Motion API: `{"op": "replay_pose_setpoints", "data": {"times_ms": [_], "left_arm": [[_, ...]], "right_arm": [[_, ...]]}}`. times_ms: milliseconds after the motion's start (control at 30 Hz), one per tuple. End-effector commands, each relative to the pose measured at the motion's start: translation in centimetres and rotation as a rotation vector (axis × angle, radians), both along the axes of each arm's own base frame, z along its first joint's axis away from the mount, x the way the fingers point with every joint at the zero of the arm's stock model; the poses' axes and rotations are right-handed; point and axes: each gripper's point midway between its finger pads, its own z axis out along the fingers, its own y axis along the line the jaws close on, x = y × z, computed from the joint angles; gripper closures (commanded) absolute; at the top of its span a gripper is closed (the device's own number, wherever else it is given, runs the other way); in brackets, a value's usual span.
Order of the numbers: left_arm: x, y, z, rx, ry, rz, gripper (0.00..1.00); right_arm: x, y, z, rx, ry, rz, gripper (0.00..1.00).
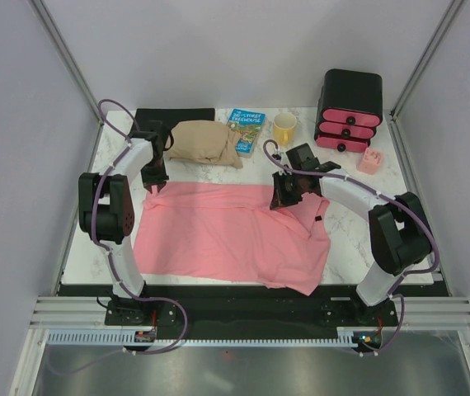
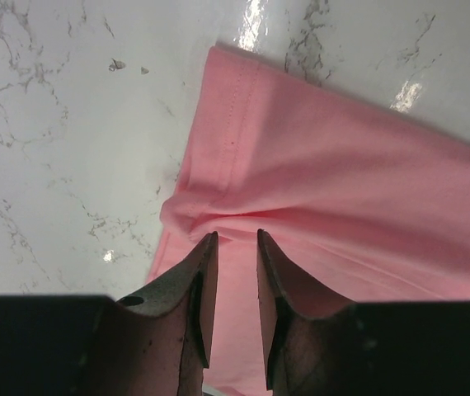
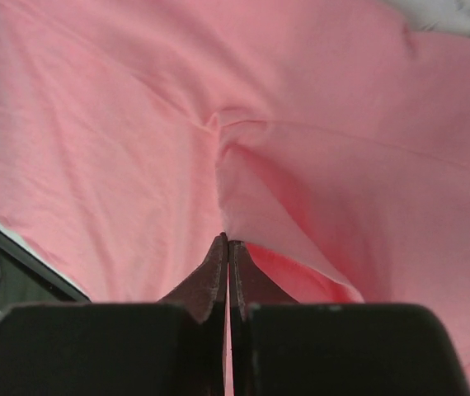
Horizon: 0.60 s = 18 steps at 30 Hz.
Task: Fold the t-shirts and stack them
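Top external: 1 salmon-pink t-shirt (image 1: 218, 235), 1 book (image 1: 245, 130), 1 mug (image 1: 284, 129).

Only the blue book (image 1: 245, 130) bears readable text, its cover saying "26-Storey Treehouse".

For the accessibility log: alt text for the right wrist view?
The right gripper, jaws shut, pinches a fold of the salmon-pink t-shirt, which fills almost the whole frame. A sliver of marble table shows at top right.
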Motion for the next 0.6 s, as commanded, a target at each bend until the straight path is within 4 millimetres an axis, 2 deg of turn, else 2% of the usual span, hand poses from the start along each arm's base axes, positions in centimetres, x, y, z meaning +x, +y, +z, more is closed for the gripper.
{"op": "replay_pose_setpoints", "data": {"times_ms": [0,267,333,400,467,567], "left_arm": [[1.3,-0.6,0.9,-0.026,-0.040,-0.027,0.68],[1.3,-0.7,1.3,-0.033,-0.054,-0.029,0.68],[1.3,-0.7,1.5,-0.035,-0.056,-0.029,0.68],[1.4,-0.7,1.6,-0.038,-0.059,-0.030,0.68],[1.5,-0.8,1.7,-0.039,-0.062,-0.030,0.68],[1.4,-0.8,1.8,-0.042,-0.065,-0.031,0.68]], "right_arm": [[-1.9,0.6,0.4,-0.006,0.026,0.003,1.00],[-5.2,3.8,-1.1,-0.023,0.115,0.053,0.98],[-6.7,4.4,-2.1,-0.053,0.156,0.071,0.88],[-7.5,4.6,-2.9,-0.077,0.191,0.068,0.67],[-8.1,5.0,-3.0,-0.092,0.188,0.071,0.71],[-8.1,5.3,-1.9,-0.079,0.160,0.055,0.65]]}}
